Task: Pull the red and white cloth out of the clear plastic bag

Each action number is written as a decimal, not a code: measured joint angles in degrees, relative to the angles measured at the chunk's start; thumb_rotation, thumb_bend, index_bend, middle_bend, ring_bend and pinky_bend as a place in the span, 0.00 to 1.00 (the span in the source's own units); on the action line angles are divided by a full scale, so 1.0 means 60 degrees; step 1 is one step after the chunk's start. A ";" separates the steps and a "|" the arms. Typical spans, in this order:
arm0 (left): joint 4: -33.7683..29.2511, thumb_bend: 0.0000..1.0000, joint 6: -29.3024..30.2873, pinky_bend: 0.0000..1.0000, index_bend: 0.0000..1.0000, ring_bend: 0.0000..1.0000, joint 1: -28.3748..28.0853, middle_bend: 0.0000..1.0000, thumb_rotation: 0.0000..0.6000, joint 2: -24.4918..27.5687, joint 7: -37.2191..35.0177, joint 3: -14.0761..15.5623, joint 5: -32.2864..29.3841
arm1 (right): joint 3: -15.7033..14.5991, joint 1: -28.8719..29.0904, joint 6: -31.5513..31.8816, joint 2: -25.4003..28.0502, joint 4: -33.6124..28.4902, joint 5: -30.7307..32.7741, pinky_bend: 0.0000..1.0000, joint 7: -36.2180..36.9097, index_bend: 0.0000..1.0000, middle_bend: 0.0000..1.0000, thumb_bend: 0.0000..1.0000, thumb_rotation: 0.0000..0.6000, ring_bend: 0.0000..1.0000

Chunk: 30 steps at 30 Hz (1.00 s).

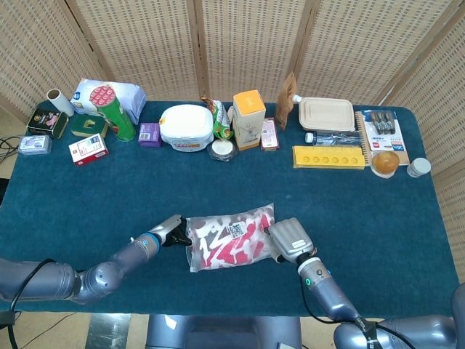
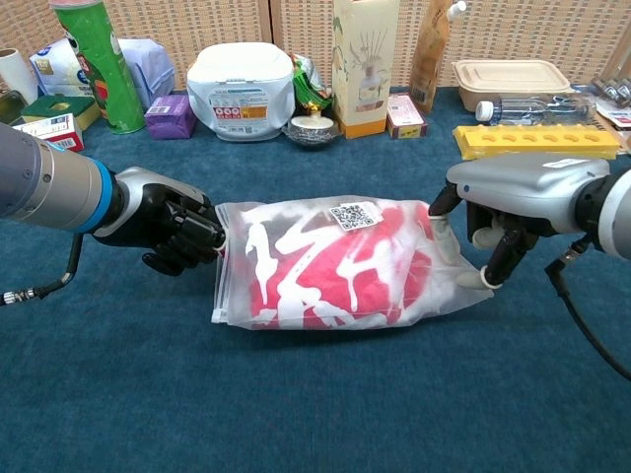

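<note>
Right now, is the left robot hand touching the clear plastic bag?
Touching. In the chest view the left robot hand has its dark fingers closed on the edge of the clear plastic bag, with no gap between them; the red and white cloth is inside.

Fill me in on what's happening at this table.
A two-armed robot is working on a clear plastic bag lying on the blue table, with a red and white cloth inside it. Its left hand grips one end of the bag, and its right hand pinches the other end. The cloth is wholly inside the bag, not yet pulled out.
</note>
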 measured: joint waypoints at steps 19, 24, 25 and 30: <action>-0.0033 0.44 -0.0165 0.91 0.78 0.96 -0.0019 1.00 1.00 0.0080 -0.0211 -0.0013 0.0079 | -0.0184 0.0213 -0.0161 -0.0169 0.0036 0.0390 1.00 -0.0632 0.56 1.00 0.49 1.00 1.00; -0.0053 0.44 -0.0156 0.91 0.78 0.96 -0.0011 1.00 1.00 0.0098 -0.0281 -0.0025 0.0107 | -0.0231 0.0232 -0.0158 -0.0190 0.0003 0.0418 1.00 -0.0716 0.61 1.00 0.54 1.00 1.00; -0.0050 0.44 -0.0156 0.91 0.78 0.96 -0.0012 1.00 1.00 0.0097 -0.0294 -0.0023 0.0109 | -0.0242 0.0237 -0.0177 -0.0189 -0.0002 0.0429 1.00 -0.0723 0.61 1.00 0.55 1.00 1.00; -0.0096 0.44 -0.0136 0.91 0.78 0.96 -0.0014 1.00 1.00 0.0117 -0.0337 -0.0040 0.0151 | -0.0274 0.0303 -0.0274 -0.0190 -0.0046 0.0633 1.00 -0.0817 0.65 1.00 0.56 1.00 1.00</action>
